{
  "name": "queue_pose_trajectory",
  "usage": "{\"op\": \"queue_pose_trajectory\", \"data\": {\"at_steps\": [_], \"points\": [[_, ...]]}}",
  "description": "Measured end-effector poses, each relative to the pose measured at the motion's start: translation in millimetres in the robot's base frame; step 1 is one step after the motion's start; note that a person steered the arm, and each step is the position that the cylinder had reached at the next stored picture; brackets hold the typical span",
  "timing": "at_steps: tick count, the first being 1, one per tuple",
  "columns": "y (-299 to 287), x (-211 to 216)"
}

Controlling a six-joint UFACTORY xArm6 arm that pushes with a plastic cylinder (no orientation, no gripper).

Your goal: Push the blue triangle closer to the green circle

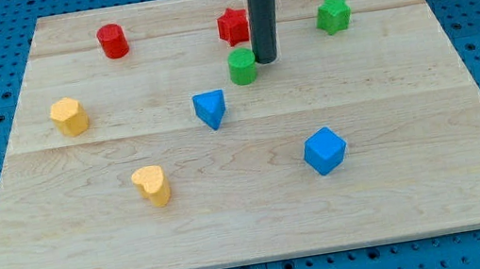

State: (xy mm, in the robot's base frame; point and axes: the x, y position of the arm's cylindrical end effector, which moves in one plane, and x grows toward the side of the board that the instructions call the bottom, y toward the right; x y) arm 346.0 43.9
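Blue triangle block (210, 109) is seen near the middle of the pale wooden board (418, 175), apart from and toward the view's lower left of the green circle block (242, 65). My tip (266, 59) is placed just beside the green circle on its right, well clear of the blue triangle. No gripper is carried; only a straight dark rod is shown. Just behind the green circle a red star block (232, 26) is found, and 1 blue cube block (324, 150) is set toward the view's lower right.
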Motion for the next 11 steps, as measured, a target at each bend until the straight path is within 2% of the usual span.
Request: {"op": "queue_pose_trajectory", "data": {"at_steps": [1,3,5,6,7,8,9,10,11], "points": [[29.6,-5.5],[15.3,94.0],[-69.2,134.7],[-122.3,113.0],[-123.4,86.6],[-74.1,84.4],[-59.1,84.7],[-51.1,116.6],[11.1,115.8]]}}
